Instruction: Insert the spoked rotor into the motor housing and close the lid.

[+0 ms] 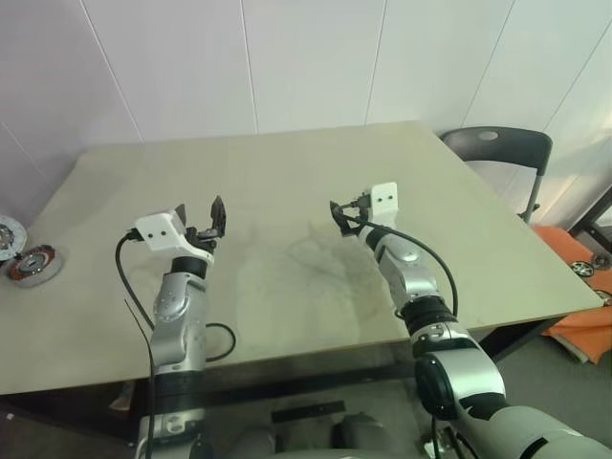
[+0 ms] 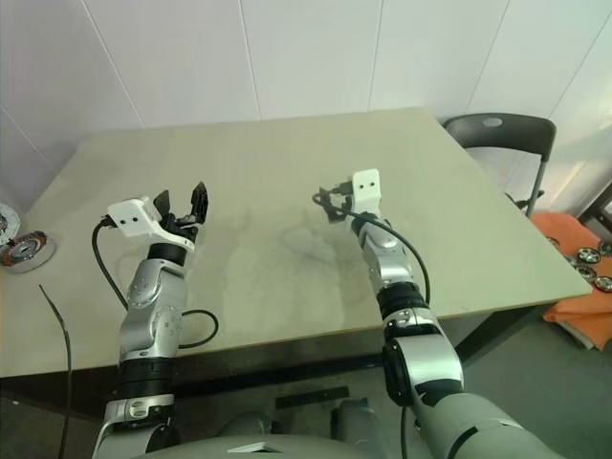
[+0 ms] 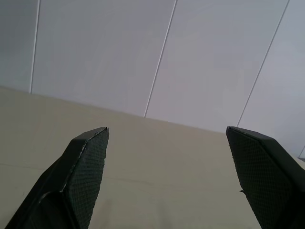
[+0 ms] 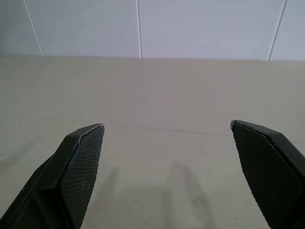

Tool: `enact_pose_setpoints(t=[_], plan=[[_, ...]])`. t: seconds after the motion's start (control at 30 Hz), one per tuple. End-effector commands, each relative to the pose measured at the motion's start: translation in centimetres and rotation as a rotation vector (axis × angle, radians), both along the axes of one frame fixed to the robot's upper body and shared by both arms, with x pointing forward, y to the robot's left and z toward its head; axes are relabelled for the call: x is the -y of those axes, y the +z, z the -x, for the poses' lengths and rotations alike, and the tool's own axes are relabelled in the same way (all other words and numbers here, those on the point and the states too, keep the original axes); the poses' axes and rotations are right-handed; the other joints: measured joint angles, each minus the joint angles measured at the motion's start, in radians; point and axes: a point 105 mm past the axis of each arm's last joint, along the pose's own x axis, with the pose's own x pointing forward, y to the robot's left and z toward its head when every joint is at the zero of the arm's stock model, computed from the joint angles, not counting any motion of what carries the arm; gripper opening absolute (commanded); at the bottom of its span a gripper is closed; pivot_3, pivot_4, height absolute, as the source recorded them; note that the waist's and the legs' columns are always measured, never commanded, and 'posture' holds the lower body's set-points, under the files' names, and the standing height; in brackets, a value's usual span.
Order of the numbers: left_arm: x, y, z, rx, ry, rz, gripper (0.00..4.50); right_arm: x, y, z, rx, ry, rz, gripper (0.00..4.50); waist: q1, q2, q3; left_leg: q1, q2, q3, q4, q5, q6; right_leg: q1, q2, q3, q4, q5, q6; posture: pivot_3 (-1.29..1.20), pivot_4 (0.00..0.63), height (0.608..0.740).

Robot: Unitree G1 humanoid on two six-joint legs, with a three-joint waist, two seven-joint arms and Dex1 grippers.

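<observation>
The motor housing (image 1: 34, 264), round with copper-orange coils and a silver rim, lies at the far left of the beige table (image 1: 287, 158). Just beyond it, cut by the view's edge, lies a flat grey disc, the spoked rotor (image 1: 8, 235). My left gripper (image 1: 205, 223) hovers over the table's left half, well to the right of both parts. It is open, with nothing between its fingertips (image 3: 90, 152). My right gripper (image 1: 345, 211) hangs over the table's middle, also open and holding nothing; its wrist view has bare tabletop between the fingertips (image 4: 83, 152).
A black chair (image 1: 497, 148) stands past the table's far right corner. On the floor at the right lies an orange cloth (image 1: 585, 320) with small round parts (image 1: 581, 267) on it. Black cables (image 1: 134, 287) loop off both wrists.
</observation>
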Motion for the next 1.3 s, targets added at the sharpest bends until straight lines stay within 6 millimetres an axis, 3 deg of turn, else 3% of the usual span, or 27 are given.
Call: enact_pose_setpoints(t=[0.03,0.63,1.3], plan=[[0.3,1.2,-0.2,0.042,-0.011,-0.016,4.18,0.0,1.8,-0.2,0.063,-0.004,-0.003,4.44,0.000,0.000,0.000,0.000,0.000,0.000,0.000,0.000,0.000,0.000,0.000,0.000,0.000,0.000,0.000,0.00,0.000,0.740],[2.2,1.0,-1.6,0.039,-0.079,-0.001,4.18,2.3,1.8,0.2,0.070,-0.070,0.015,4.44,0.000,0.000,0.000,0.000,0.000,0.000,0.000,0.000,0.000,0.000,0.001,0.000,0.000,0.000,0.000,0.00,0.000,0.740],[1.7,0.8,-1.0,0.040,-0.051,0.015,4.18,1.5,1.5,0.4,0.054,-0.035,0.028,4.44,0.001,0.000,0.000,0.000,0.000,0.000,0.000,0.000,0.000,0.000,0.001,0.000,0.000,0.000,0.000,0.00,0.000,0.740]])
